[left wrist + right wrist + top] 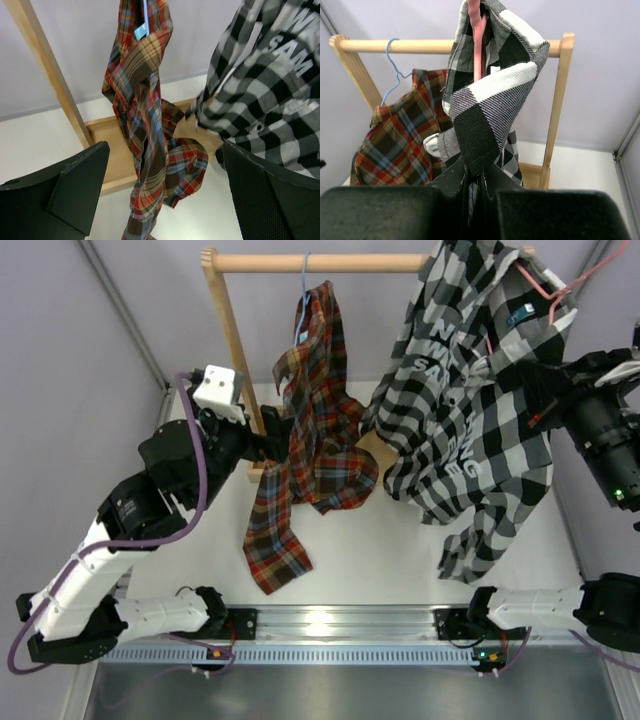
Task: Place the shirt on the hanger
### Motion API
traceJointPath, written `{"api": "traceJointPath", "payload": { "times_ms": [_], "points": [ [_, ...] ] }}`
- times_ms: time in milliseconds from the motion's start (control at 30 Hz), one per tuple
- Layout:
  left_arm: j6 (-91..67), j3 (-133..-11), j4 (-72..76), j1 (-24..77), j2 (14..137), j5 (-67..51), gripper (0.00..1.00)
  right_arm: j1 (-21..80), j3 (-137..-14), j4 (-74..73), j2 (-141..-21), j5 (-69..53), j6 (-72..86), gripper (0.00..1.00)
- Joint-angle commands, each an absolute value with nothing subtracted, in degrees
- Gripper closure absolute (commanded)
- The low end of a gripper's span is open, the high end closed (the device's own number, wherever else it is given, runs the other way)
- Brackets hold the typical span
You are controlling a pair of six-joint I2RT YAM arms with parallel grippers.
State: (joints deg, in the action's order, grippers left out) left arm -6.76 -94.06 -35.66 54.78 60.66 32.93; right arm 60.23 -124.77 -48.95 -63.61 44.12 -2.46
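- shirt [470, 410]: black-and-white check, held up at the right end of the wooden rack [320, 262], draped over the pink hanger [478, 40].
- right gripper [475, 185]: clamped on shirt fabric, in front of the rack.
- left gripper [165, 185]: spread wide, nothing held, by the rack's left post, faced toward the tartan shirt [145, 125].

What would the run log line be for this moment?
left gripper: open, empty | right gripper: shut on shirt | hanger: inside shirt collar
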Motion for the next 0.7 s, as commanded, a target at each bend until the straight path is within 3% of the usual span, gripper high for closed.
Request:
{"api": "traceJointPath", "payload": {
  "times_ms": [0, 400, 667],
  "points": [
    [-9.3, -89.1, -35.0, 54.8, 55.9, 33.3, 0.02, 61.1, -124.9, -39.9, -63.4, 44.7, -5.0, 1.0],
    [-12.9, -68.6, -35.1, 54.8, 42.1, 26.5, 0.02, 59.1, -88.9, -23.3, -51.9, 41.7, -1.5, 1.0],
    [-14.4, -60.8, -36.8, 54.8, 37.0, 24.4, 0.02, 53.2, -77.4, -17.1, -48.1, 35.6, 5.4, 1.0]
  ]
}}
